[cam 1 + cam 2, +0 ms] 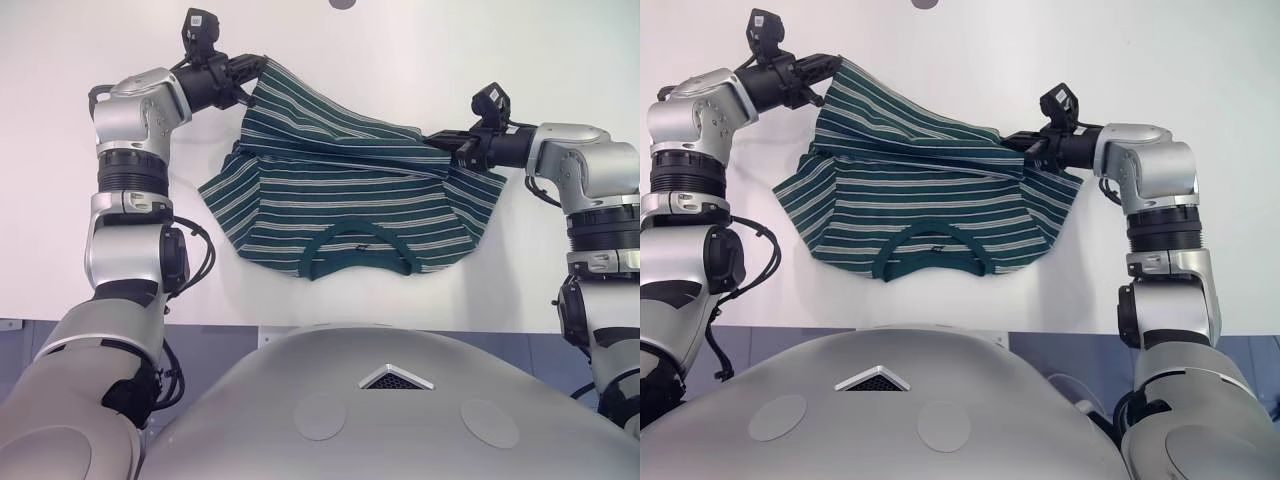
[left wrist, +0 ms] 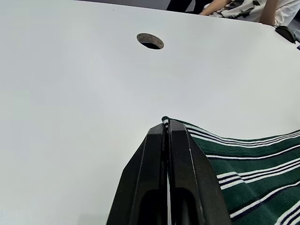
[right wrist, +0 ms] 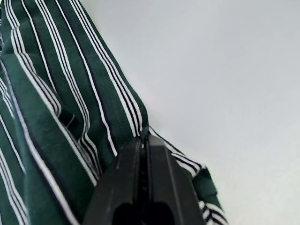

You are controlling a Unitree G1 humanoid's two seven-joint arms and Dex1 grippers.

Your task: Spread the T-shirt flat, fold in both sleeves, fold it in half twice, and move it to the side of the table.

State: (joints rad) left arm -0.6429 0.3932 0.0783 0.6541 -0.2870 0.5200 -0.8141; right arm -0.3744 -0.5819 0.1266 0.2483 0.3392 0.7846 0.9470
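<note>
A dark green T-shirt (image 1: 350, 205) with thin white stripes lies on the white table (image 1: 400, 60), its collar toward the near edge. Its far hem is lifted off the table between both arms. My left gripper (image 1: 255, 68) is shut on the hem's far left corner, and its closed fingers (image 2: 166, 154) pinch the cloth edge in the left wrist view. My right gripper (image 1: 450, 143) is shut on the hem at the right, lower and nearer the table; the right wrist view has its fingers (image 3: 140, 178) clamped on a striped fold of the T-shirt (image 3: 56, 93).
A round cable hole (image 2: 150, 41) sits in the table beyond the shirt. Bare white tabletop spreads far behind and to both sides of the shirt. The table's near edge (image 1: 300, 325) runs just in front of the collar.
</note>
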